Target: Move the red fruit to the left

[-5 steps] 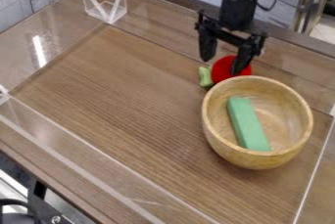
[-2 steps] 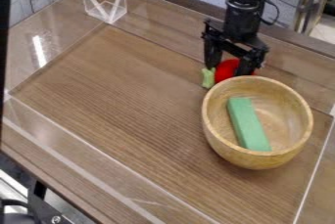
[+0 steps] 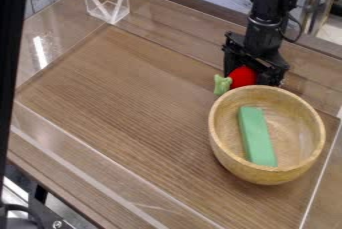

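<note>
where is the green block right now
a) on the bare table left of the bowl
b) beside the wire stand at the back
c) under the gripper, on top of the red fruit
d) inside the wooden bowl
d: the green block lies inside the wooden bowl, within its rim.

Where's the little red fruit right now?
In the camera view, the red fruit is toward the upper right of the table, between the fingers of the gripper and just above the wooden bowl.
</note>
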Robot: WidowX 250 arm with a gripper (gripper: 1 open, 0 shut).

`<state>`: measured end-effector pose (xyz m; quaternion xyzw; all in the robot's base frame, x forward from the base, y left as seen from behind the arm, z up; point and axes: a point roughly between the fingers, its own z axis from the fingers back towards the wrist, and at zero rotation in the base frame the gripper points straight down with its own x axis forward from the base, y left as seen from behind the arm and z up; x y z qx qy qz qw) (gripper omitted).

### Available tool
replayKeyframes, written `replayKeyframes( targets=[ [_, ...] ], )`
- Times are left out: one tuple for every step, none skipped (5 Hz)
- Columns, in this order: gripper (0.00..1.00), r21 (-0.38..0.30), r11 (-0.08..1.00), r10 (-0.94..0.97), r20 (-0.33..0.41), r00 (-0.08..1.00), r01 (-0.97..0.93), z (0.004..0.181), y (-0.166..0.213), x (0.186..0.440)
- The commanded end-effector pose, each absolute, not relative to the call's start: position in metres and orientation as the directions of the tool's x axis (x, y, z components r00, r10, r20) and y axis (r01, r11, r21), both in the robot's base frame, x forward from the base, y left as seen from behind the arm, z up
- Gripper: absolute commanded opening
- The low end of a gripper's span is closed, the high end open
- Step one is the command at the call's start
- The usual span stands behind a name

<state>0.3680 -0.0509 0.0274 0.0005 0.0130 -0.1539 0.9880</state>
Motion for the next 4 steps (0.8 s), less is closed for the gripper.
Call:
replayKeyframes(
  targets=[
    [1.00,0.006,0.950,-0.311,0.014,0.950,0.311,0.043,-0.054,0.370],
    [1.00,0.004,0.957,-0.291,0.017,0.957,0.291,0.046,-0.049,0.374],
    [1.00,0.003,0.962,-0.271,0.018,0.962,0.271,0.049,-0.043,0.378],
    [1.00,0.004,0.979,-0.202,0.018,0.979,0.202,0.055,-0.031,0.377]
  ],
)
